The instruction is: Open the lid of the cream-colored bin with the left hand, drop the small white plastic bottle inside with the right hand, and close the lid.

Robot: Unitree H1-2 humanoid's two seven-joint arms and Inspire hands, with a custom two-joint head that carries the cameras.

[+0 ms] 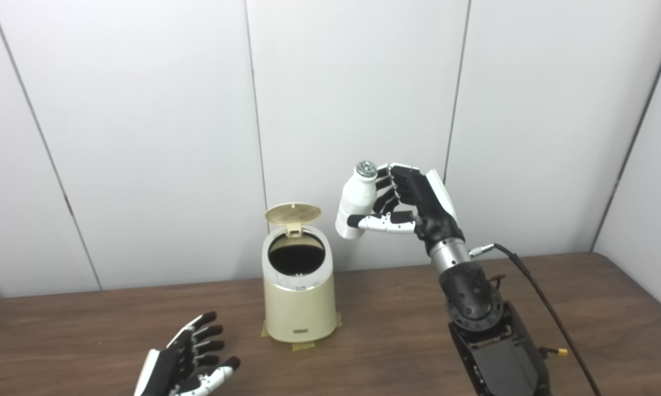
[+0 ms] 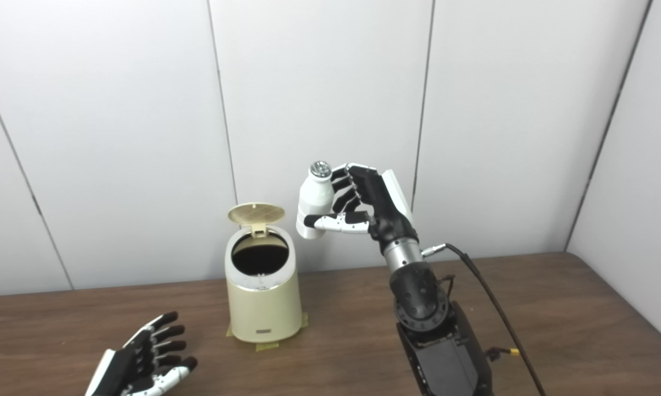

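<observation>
The cream-colored bin (image 1: 299, 308) stands on the wooden table (image 1: 88, 324) with its round lid (image 1: 293, 213) flipped up at the back and its dark inside showing. The small white plastic bottle (image 1: 357, 201) with a silver cap is held upright in the air, up and to the right of the bin's mouth. My right hand (image 1: 410, 202) is shut on it from the right side. My left hand (image 1: 190, 357) rests low over the table at the front left of the bin, apart from it, with its fingers spread and nothing in it.
Tape tabs (image 1: 302, 346) hold the bin's base to the table. A black cable (image 1: 545, 308) runs from my right wrist down past the forearm. White wall panels (image 1: 143, 137) stand close behind the table, and the table's right edge lies near the side wall.
</observation>
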